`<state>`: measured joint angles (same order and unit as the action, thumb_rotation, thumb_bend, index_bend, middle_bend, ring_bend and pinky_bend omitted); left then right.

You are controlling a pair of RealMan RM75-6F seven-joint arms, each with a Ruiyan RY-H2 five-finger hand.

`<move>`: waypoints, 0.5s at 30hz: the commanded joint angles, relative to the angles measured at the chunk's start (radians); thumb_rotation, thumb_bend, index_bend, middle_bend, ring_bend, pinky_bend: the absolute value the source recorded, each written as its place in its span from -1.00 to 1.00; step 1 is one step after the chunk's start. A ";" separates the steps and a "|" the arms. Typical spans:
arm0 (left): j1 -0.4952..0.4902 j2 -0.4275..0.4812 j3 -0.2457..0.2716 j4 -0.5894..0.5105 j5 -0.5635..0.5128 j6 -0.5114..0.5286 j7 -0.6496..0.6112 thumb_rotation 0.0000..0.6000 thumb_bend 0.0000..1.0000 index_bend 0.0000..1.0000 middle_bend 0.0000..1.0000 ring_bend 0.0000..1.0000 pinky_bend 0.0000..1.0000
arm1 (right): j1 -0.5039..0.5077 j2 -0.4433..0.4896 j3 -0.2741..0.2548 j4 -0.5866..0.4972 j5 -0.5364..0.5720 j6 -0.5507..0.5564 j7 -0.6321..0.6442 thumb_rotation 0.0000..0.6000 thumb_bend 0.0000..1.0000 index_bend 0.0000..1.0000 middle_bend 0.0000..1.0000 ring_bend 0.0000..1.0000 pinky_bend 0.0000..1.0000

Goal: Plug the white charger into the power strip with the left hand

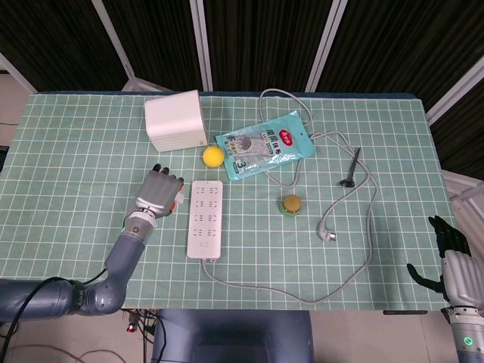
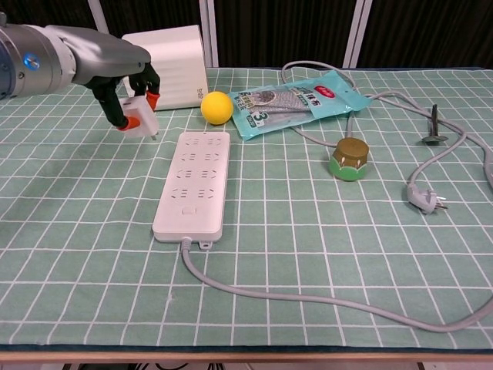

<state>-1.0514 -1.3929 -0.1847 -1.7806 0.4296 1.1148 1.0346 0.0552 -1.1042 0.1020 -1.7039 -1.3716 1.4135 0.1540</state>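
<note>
My left hand [image 2: 123, 81] [image 1: 157, 193] holds the white charger [image 2: 140, 119] in the air, pinched between orange-tipped fingers, its prongs pointing down. It hangs just left of the far end of the white power strip [image 2: 194, 183] [image 1: 206, 216], which lies flat on the green checked cloth. In the head view the hand covers most of the charger. My right hand [image 1: 452, 253] stays at the lower right beyond the table edge, fingers spread and holding nothing.
A white box [image 2: 163, 67] stands behind the left hand. A yellow ball [image 2: 217, 107], a packet of cleaning cloths, a small green jar [image 2: 348, 159], a black valve [image 2: 433, 127] and a grey cable with loose plug [image 2: 425, 200] lie to the right.
</note>
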 commanded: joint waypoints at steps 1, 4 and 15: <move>-0.050 -0.017 -0.011 0.017 -0.061 -0.001 0.051 1.00 0.09 0.46 0.47 -0.53 -0.67 | 0.000 0.001 0.000 -0.001 0.003 -0.003 0.003 1.00 -0.32 -1.00 -1.00 -1.00 -1.00; -0.093 -0.033 -0.014 0.036 -0.123 -0.001 0.100 1.00 0.10 0.46 0.48 -0.53 -0.67 | 0.000 0.004 0.000 -0.005 0.007 -0.007 0.005 1.00 -0.32 -1.00 -1.00 -1.00 -1.00; -0.229 -0.087 -0.027 0.100 -0.320 0.000 0.244 1.00 0.12 0.51 0.53 -0.49 -0.67 | 0.001 0.010 0.003 -0.012 0.021 -0.018 0.015 1.00 -0.32 -1.00 -1.00 -1.00 -1.00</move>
<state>-1.2578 -1.4686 -0.2083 -1.6939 0.1354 1.1134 1.2574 0.0561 -1.0944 0.1044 -1.7160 -1.3509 1.3951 0.1694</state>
